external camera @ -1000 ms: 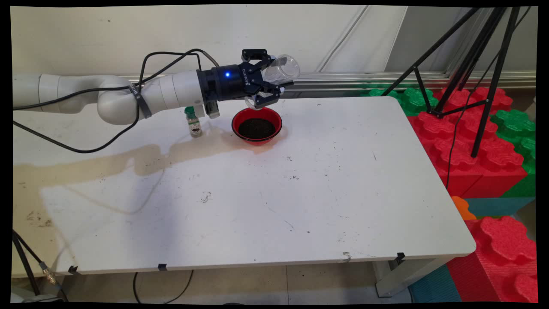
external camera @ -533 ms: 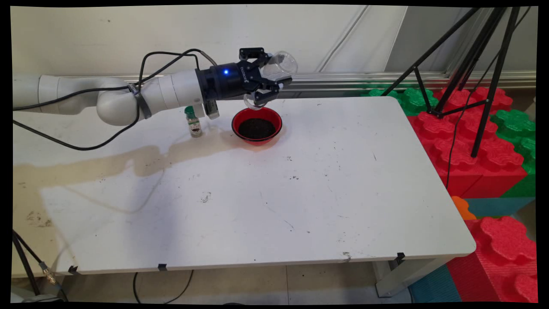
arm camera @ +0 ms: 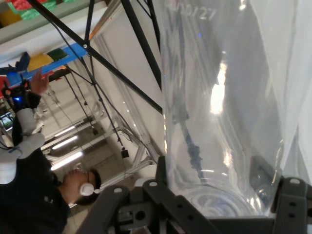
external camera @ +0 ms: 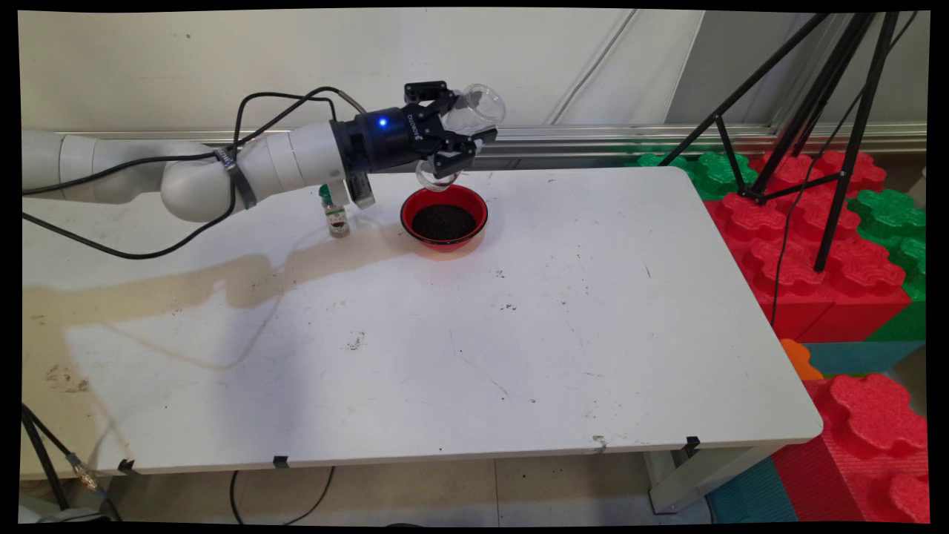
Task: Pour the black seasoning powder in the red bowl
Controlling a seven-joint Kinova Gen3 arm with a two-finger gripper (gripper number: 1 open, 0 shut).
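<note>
The gripper point(external camera: 454, 142) grasps a clear cup point(external camera: 474, 115), tilted, held in the air above the red bowl point(external camera: 444, 218) near the table's point(external camera: 593, 334) far edge. A small bottle point(external camera: 337, 216) stands just left of the bowl.

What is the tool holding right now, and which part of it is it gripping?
The tool holds a clear plastic cup, tipped over above the red bowl. The fingers clamp the cup's side wall, about midway between its rim and base.
</note>
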